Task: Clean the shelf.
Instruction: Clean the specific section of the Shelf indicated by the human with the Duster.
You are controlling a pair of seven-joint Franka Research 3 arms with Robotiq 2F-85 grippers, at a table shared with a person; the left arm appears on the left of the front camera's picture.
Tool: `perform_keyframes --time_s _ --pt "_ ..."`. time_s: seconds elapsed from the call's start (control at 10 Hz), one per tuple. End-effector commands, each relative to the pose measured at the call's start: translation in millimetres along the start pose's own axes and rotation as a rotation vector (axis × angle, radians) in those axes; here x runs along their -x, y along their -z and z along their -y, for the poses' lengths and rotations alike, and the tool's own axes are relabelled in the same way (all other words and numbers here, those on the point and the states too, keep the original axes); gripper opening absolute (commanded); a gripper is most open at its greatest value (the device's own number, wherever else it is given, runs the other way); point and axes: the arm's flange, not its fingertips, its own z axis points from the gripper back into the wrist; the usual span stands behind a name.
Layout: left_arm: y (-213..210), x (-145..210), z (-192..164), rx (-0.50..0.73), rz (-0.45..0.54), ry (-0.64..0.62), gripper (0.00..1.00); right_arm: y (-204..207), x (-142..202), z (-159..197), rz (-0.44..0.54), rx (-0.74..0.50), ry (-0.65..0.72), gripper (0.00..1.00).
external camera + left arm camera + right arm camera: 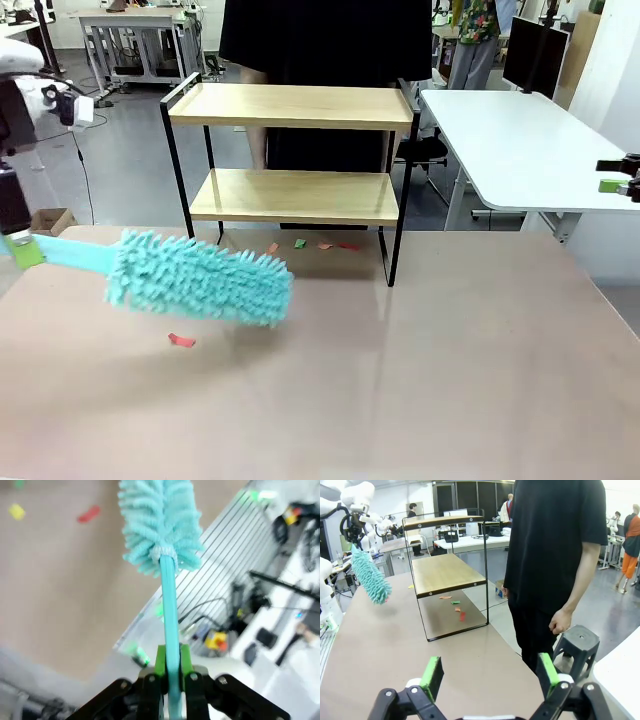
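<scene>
While both boards of the shelf (290, 105) look bare, coloured scraps (300, 243) litter the surface (450, 350) beneath.
The left hand (172, 660) clamps the teal duster (200, 280); the right hand (490, 674) gapes empty; clearing those scraps seems left.

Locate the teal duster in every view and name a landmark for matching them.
Front view: teal duster lower left, over the table, left of the shelf.
Left wrist view: teal duster head top centre, handle running down into the shut left end effector.
Right wrist view: teal duster upper left, left of the shelf.
Landmark: the shelf ties front and right wrist views; the red scrap ties front and left wrist.
</scene>
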Motion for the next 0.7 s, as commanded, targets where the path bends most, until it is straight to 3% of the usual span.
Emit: perform_keyframes --time_s 0.0,0.2,0.3,0.6 --pt "-6 16 2 -0.138 -0.084 0.053 0.13 1 -3 -1 -0.002 -0.001 -0.006 1.0" --pt "-2 22 -2 -0.188 -0.103 0.076 0.13 1 -3 -1 -0.002 -0.001 -0.006 1.0" --pt "-2 11 2 -0.127 -0.098 0.024 0.13 1 -3 -1 -0.002 -0.001 -0.006 1.0" --pt "-2 11 2 -0.127 -0.098 0.024 0.13 1 -3 -1 -0.002 -0.001 -0.006 1.0"
